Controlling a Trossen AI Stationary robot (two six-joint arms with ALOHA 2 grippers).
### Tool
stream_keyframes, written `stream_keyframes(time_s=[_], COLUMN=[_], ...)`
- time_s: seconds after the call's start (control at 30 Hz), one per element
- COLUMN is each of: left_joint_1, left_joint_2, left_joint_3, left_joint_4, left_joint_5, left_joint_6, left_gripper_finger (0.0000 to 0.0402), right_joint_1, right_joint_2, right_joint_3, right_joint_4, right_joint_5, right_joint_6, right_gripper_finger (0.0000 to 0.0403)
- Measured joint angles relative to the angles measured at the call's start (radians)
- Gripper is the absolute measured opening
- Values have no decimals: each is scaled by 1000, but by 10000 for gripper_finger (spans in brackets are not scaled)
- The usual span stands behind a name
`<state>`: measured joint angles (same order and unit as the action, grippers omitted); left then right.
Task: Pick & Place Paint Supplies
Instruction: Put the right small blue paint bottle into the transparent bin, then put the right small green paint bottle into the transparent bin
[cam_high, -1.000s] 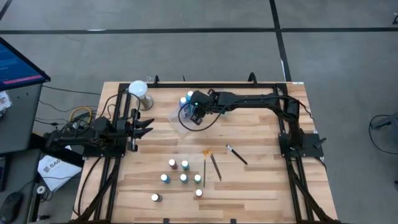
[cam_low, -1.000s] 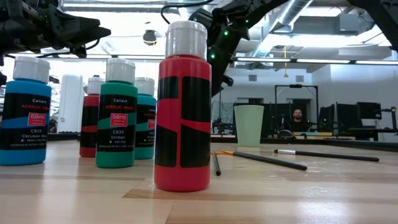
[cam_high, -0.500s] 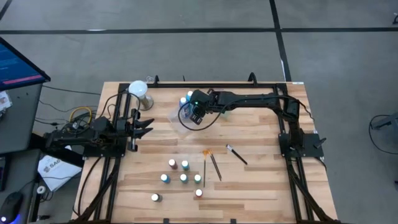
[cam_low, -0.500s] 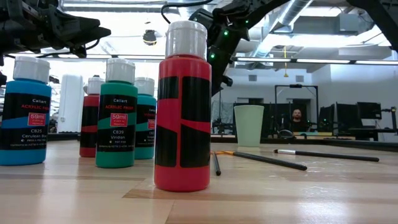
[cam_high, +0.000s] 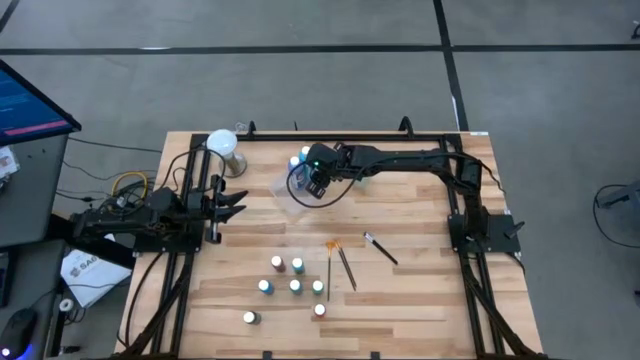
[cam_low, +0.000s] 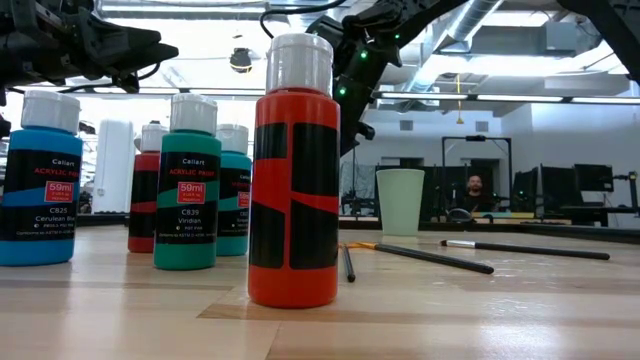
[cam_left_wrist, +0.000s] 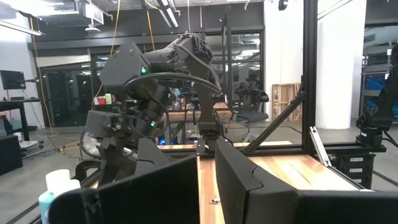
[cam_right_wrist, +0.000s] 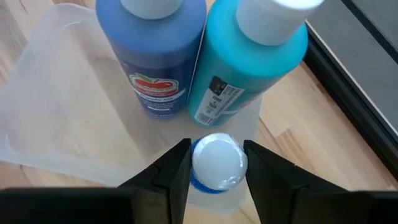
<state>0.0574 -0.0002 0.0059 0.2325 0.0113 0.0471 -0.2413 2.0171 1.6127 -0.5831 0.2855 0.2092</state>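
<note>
Right gripper: poised above the clear tray at the table's far side; jaws narrowly parted, one on each side of a small white-capped bottle standing in the tray; whether they press on it cannot be told.
Tray contents: a dark blue bottle and a turquoise bottle, side by side, just beyond the small bottle.
Left gripper: at the table's left, off the surface, fingers pressed together, holding nothing.
Small bottles: seven, upright on the near centre of the table.
Brushes: three, flat on the wood, right of the bottles; two orange-tipped.
Green cup: upright just right of the clear tray.
</note>
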Motion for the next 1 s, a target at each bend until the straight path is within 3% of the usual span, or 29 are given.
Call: stream_keyframes(time_s=[0.43, 0.67, 0.87, 1.0], left_joint_1=[0, 0, 0, 0], left_joint_2=[0, 0, 0, 0], left_joint_3=[0, 0, 0, 0], left_joint_4=[0, 0, 0, 0], left_joint_5=[0, 0, 0, 0], left_joint_6=[0, 0, 0, 0], left_gripper_finger=[1, 1, 1, 1], right_joint_1=[0, 28, 157, 312], right_joint_2=[-3, -114, -237, -228], right_joint_3=[0, 41, 53, 52], right_joint_4=[-19, -126, -195, -197], right_joint_5=[-21, -58, -249, -264], right_joint_6=[0, 33, 127, 132], right_gripper_finger=[166, 194, 195, 191])
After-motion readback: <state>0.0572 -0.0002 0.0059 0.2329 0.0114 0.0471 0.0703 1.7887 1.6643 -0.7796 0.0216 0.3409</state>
